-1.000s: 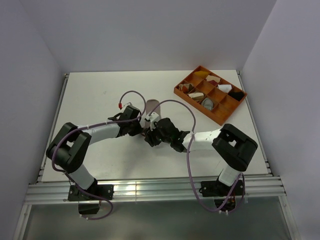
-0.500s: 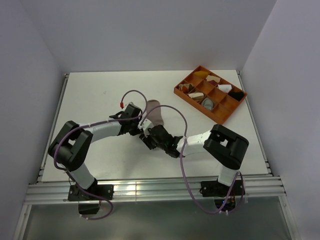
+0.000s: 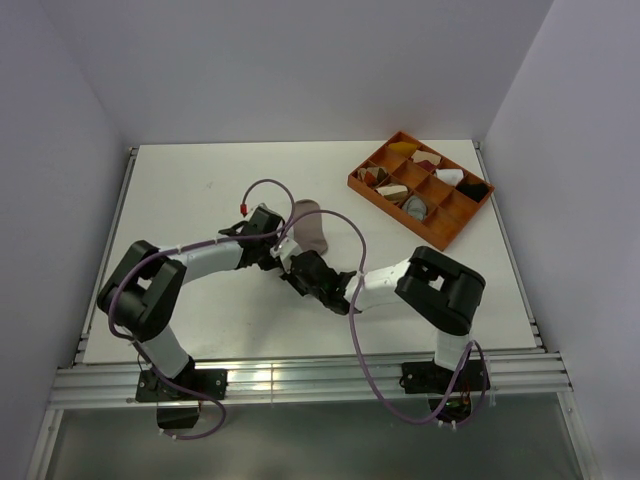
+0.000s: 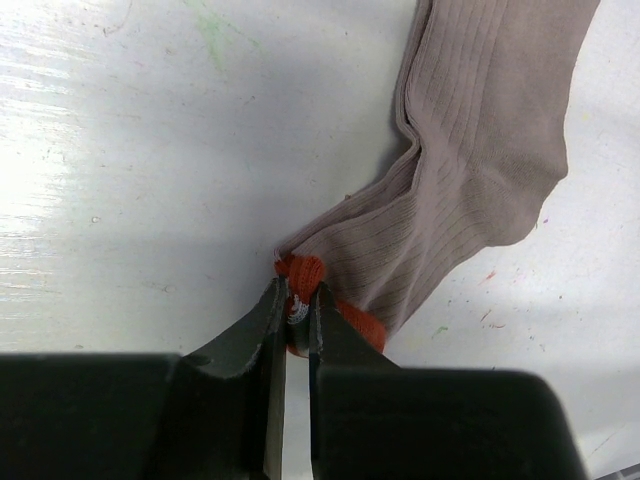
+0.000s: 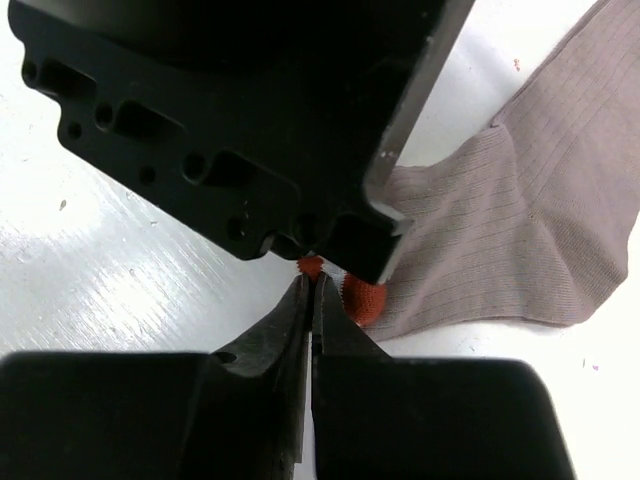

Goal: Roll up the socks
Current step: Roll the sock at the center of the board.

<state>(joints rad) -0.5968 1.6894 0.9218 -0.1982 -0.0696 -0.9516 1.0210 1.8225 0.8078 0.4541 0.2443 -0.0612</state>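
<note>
Right claw snapped closed at cuff; sock stretches away, toe farthest.

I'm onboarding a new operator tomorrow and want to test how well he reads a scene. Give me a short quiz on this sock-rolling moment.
1. True or false: the left pincer is shut on the red cuff of the pinkish-tan sock.
2. In the top view, where on the table does the orange tray sit? A: far right. B: near left. C: centre, under the arms.
3. Short answer: has the sock been rolled up yet?
Key: 1 true. 2 A. 3 No; it lies flat and unrolled.
</note>
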